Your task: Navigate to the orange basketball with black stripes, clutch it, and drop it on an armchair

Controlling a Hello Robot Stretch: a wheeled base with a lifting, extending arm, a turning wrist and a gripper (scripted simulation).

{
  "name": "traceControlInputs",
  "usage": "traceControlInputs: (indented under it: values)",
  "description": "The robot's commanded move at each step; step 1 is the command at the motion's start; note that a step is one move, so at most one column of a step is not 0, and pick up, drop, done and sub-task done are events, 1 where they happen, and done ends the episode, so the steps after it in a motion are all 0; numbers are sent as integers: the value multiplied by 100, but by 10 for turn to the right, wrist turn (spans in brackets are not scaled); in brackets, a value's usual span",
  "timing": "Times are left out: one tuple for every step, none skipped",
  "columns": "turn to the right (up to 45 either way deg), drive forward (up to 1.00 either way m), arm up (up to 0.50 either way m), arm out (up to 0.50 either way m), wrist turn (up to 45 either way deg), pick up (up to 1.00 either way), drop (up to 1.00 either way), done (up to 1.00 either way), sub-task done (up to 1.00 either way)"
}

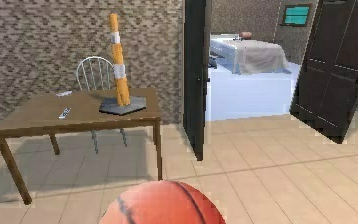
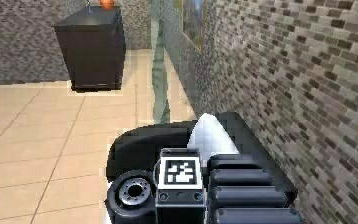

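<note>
Hand sits close to the robot's body, far end unreadable, so can't tell if it holds anything. Table ahead. Basketball at the forward view's bottom edge, nearer than the table. Reckon approach done. Can't tell if grab done; armchair search and drop left.

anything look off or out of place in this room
A tall orange-and-white striped post on a grey base stands on the brown wooden table, leaning slightly; it looks more like a floor item. Nothing else stands out.
</note>
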Motion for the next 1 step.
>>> traceControlInputs:
  values:
    - [0,30,0,0,0,0,0,0,0]
